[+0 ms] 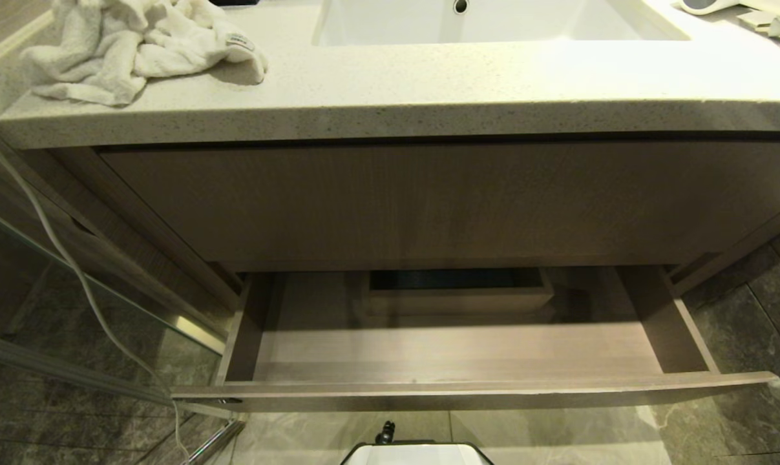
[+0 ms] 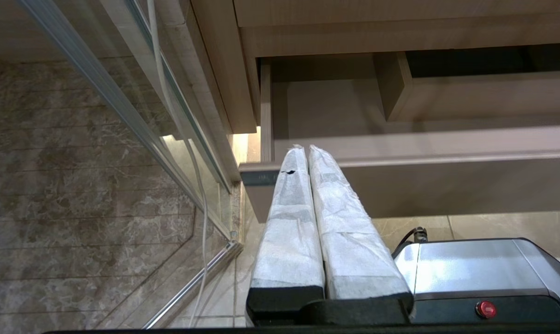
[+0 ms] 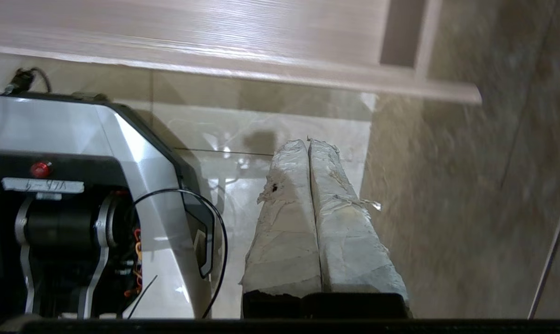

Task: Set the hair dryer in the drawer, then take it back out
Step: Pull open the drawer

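Robot base (image 1: 415, 452) sits nearest you, just below the drawer (image 1: 467, 394), which stands pulled wide out from the vanity. Its floor looks bare; only a small inner box (image 1: 457, 290) sits at the back. Hair dryer (image 1: 706, 5) is barely visible at the far right corner of the surface, beside the sink (image 1: 493, 26), so it is out of the drawer, which reads as the put-in step still to come. Left gripper (image 2: 303, 153) hangs low by the drawer's front left corner, fingers pressed together, empty, parked. Right gripper (image 3: 310, 144) points down at the floor tiles (image 3: 447, 208) near the drawer's right end, also pinched closed on nothing. White towel (image 1: 137, 51) lies bunched on the surface's left, well apart. You'd judge the drawer still being opened for the hair dryer.
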